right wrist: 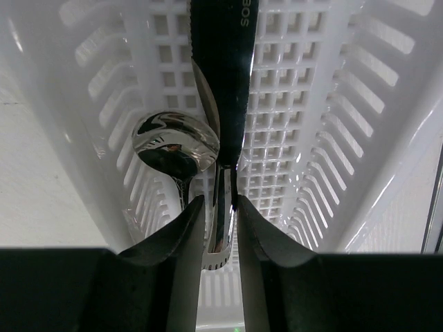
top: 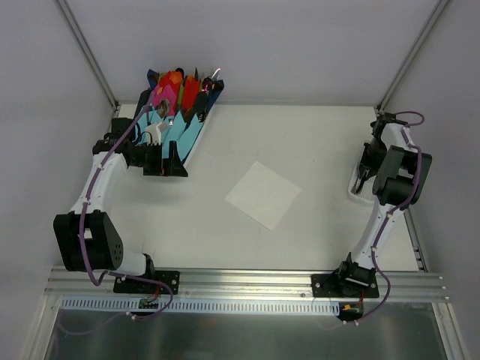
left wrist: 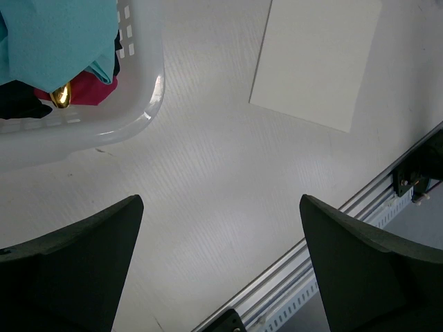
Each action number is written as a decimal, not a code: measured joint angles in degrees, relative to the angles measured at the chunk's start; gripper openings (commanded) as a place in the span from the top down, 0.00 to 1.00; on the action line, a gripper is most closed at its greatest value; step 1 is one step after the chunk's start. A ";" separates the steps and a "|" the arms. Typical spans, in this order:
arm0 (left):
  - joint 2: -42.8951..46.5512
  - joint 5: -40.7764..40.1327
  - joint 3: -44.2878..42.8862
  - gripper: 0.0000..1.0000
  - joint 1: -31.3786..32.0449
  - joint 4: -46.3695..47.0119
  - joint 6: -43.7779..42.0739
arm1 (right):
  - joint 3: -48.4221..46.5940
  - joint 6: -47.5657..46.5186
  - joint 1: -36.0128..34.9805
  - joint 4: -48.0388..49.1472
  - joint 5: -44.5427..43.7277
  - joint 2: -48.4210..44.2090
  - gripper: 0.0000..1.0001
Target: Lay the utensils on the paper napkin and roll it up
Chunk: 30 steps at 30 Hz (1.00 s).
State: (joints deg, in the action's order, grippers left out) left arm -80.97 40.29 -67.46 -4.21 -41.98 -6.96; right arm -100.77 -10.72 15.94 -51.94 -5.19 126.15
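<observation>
**Right pincer closing on a knife handle in the tray; napkin flat at mid-table**

An aluminium rail (top: pixel 247 281) runs along the near edge. Beyond it the paper napkin (top: pixel 262 193) lies flat at mid-table. It is a plain white square turned like a diamond, with 1 corner toward the rail. Open tabletop (top: pixel 315 135) lies on all 4 sides of it, and it sits well apart from both containers.

At the right edge, the right gripper (right wrist: pixel 221 202) reaches down into a white slotted tray (right wrist: pixel 332 104), whose walls rise close on both sides. Its 2 fingers are nearly together, closing on the shiny handle of a knife (right wrist: pixel 225 83). The knife's long axis runs straight away from the wrist along the tray, handle near and dark reflective blade far, with stamped lettering on the blade. Just left of it lies a spoon (right wrist: pixel 176 142), its mirror-bright bowl beside the blade.

At the far left, the left gripper (left wrist: pixel 220 200) hangs with fingers wide apart, holding nothing. It is beside a white basket (left wrist: pixel 142 104) of light-blue and pink napkin bundles (left wrist: pixel 55 34).
</observation>
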 measured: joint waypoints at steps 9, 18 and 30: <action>-1.22 0.02 -0.90 0.01 0.00 -0.17 0.11 | -1.03 0.00 0.52 -0.92 0.83 0.85 0.91; -1.22 0.00 -1.20 0.01 0.00 -0.35 0.11 | -1.11 0.24 0.85 -1.14 0.85 0.55 1.00; -1.11 -0.28 -1.20 0.01 0.00 -0.37 0.11 | -1.01 0.42 0.94 -2.25 -0.61 -9.60 1.00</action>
State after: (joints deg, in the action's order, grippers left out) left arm -82.08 40.01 -68.66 -4.21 -42.35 -6.85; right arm -101.78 -10.31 16.88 -54.19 -5.80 116.55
